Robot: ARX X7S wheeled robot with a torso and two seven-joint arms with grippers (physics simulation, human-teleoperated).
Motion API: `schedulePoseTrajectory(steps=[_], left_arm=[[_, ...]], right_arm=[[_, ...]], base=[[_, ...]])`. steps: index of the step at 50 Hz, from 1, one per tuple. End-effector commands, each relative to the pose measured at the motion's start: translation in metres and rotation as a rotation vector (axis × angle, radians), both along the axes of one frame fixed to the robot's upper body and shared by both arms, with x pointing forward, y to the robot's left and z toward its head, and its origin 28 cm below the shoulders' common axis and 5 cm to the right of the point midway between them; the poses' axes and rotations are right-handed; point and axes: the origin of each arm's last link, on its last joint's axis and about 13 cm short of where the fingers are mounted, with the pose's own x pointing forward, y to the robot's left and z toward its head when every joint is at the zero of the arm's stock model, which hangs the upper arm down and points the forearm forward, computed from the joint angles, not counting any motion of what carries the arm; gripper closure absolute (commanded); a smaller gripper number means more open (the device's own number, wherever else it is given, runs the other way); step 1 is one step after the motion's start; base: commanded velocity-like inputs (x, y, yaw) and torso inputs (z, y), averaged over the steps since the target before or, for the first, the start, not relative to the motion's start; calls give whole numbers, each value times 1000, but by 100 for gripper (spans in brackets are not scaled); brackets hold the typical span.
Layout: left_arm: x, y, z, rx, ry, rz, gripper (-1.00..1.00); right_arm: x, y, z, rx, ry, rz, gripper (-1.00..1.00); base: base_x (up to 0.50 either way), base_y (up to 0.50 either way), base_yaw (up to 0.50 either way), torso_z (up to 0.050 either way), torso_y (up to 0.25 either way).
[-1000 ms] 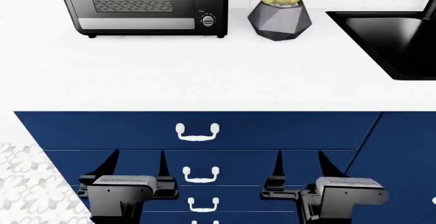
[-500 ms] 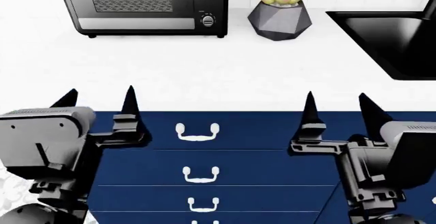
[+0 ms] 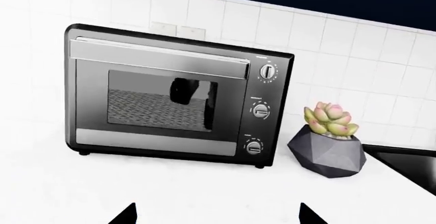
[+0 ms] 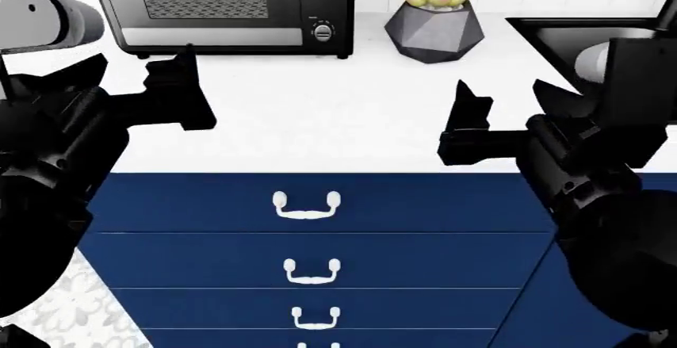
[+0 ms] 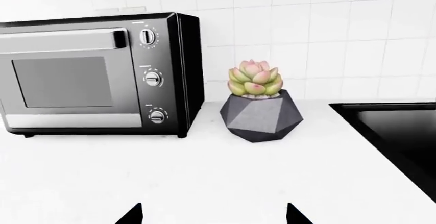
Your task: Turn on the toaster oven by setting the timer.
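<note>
The toaster oven [image 4: 222,7] is a black box with a dark glass door, standing at the back of the white counter, left of centre. Its column of three round knobs [image 3: 261,110] runs down its right side and also shows in the right wrist view [image 5: 153,78]. My left gripper [image 4: 143,66] is open above the counter's front, well short of the toaster oven [image 3: 177,101], its fingertips [image 3: 129,211] empty. My right gripper [image 4: 502,94] is open too, over the counter's front right, facing the toaster oven [image 5: 89,76] and the plant.
A grey faceted pot with a pink-green succulent [image 4: 434,19] stands just right of the oven. A black sink [image 4: 608,55] is set in the counter's right end. Blue drawers with white handles [image 4: 307,205] lie below the counter edge. White tiled wall [image 5: 327,30] behind.
Both arms have risen from in front of the drawers to above the counter's front edge, and both grippers now point toward the oven. Both stayed open.
</note>
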Motion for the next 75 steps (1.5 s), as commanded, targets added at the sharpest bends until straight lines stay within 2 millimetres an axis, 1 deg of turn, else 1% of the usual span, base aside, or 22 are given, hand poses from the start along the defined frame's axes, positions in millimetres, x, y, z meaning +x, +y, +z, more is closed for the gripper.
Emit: schedulePoseTrajectory(steps=[1,8,11,13,15,34,35,37,44,48,49,50,51,75], left_arm=[[14,9,25,20,18,-17,-100],[19,9,34,32,14,-29,-100],[21,8,42,49,0,-36,-100],[21,8,43,48,-4,-36,-100],[20,8,39,45,2,-40,-100],[19,8,39,45,2,-40,-100],[18,7,39,43,0,-45,-100],[17,7,39,43,-5,-46,-100],[19,7,38,36,1,-43,-100],[19,6,37,42,-5,-86,-100],[18,6,37,53,-33,-94,-100],[17,5,37,70,-46,-95,-100],[18,6,36,54,-25,-99,-100],[18,7,37,37,-18,-73,-100]], right_arm=[[10,-2,27,-19,0,1,-100],[15,-5,43,24,-39,-33,-100],[17,-6,48,37,-45,-32,-100],[16,-6,47,30,-49,-32,-100],[14,-6,44,26,-65,-39,-100],[14,-6,44,26,-65,-39,-100],[10,-6,44,29,-65,-21,-100],[8,-5,45,21,-77,-16,-100],[10,-5,44,16,-87,-11,-100],[10,-5,43,15,-90,-4,-100],[11,-5,43,15,-91,-4,-100],[11,-5,43,14,-92,-2,-100],[10,-4,43,12,-93,-2,-100],[12,-5,42,2,-95,-8,-100]], base=[[0,0,0,0,0],[0,0,0,0,0],[0,0,0,0,0],[0,0,0,0,0],[0,0,0,0,0],[0,0,0,0,0],[0,0,0,0,0],[0,0,0,0,0],[0,0,0,0,0],[0,0,0,0,0],[0,0,0,0,0],[0,0,0,50,0],[0,0,0,50,0],[0,0,0,50,0]])
